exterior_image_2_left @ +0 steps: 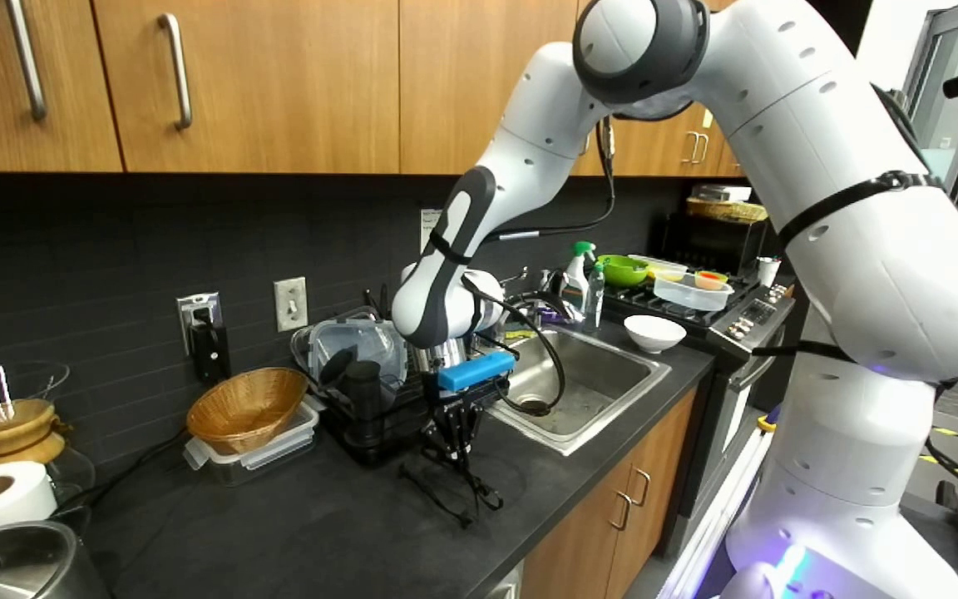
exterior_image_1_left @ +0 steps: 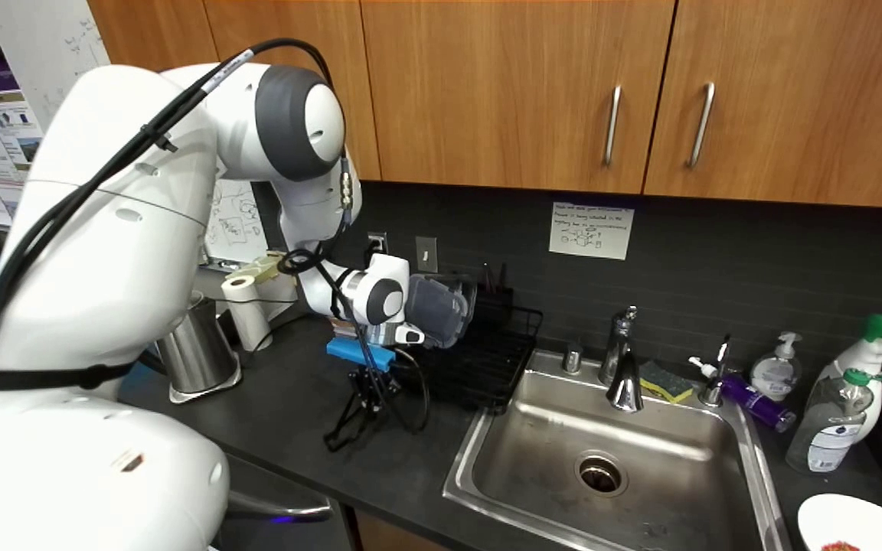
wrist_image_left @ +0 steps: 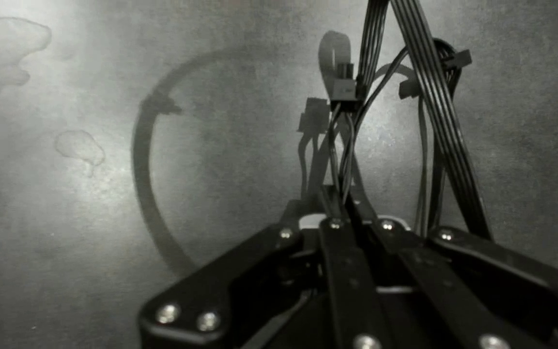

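My gripper points down over the dark counter (exterior_image_2_left: 279, 532), in front of the black dish rack (exterior_image_1_left: 514, 367). In the wrist view, the gripper (wrist_image_left: 344, 201) has its fingers drawn together around a bundled black cable (wrist_image_left: 441, 111) with small connectors. Thin wires run out from between the fingertips. The gripper also shows in both exterior views (exterior_image_1_left: 370, 402) (exterior_image_2_left: 456, 445). The cable hangs below it, close to the counter (exterior_image_1_left: 334, 440) (exterior_image_2_left: 433, 497). Its shadow falls on the counter in the wrist view. I cannot tell whether the lowest loops touch the counter.
A steel sink (exterior_image_1_left: 548, 474) with a faucet (exterior_image_1_left: 625, 375) lies beside the rack. A kettle (exterior_image_1_left: 197, 352) and paper towel roll (exterior_image_1_left: 246, 310) stand on the counter. A wicker basket (exterior_image_2_left: 246, 408) sits on a clear container (exterior_image_2_left: 267, 457). Wooden cabinets (exterior_image_1_left: 517, 92) hang above.
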`<action>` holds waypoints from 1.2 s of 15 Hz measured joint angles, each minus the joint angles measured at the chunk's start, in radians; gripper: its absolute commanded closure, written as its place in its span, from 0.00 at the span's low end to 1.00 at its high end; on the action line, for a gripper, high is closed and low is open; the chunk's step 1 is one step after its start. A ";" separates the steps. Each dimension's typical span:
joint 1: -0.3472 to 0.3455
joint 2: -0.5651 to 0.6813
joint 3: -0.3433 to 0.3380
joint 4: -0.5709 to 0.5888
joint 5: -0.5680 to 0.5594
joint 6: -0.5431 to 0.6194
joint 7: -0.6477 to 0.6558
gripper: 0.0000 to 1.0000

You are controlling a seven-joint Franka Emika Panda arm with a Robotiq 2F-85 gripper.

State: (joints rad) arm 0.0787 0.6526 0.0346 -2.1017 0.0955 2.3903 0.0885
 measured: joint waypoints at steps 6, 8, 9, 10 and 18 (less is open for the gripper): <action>0.002 -0.012 -0.003 -0.008 -0.015 -0.001 0.002 0.78; 0.004 -0.013 -0.003 -0.008 -0.016 -0.001 0.002 0.84; 0.006 -0.014 -0.003 -0.008 -0.016 -0.001 0.002 0.83; 0.008 -0.014 -0.003 -0.008 -0.016 -0.001 0.002 0.77; 0.015 -0.017 -0.003 -0.008 -0.016 -0.001 0.002 0.15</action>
State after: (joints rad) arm 0.0939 0.6359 0.0320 -2.1101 0.0796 2.3888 0.0903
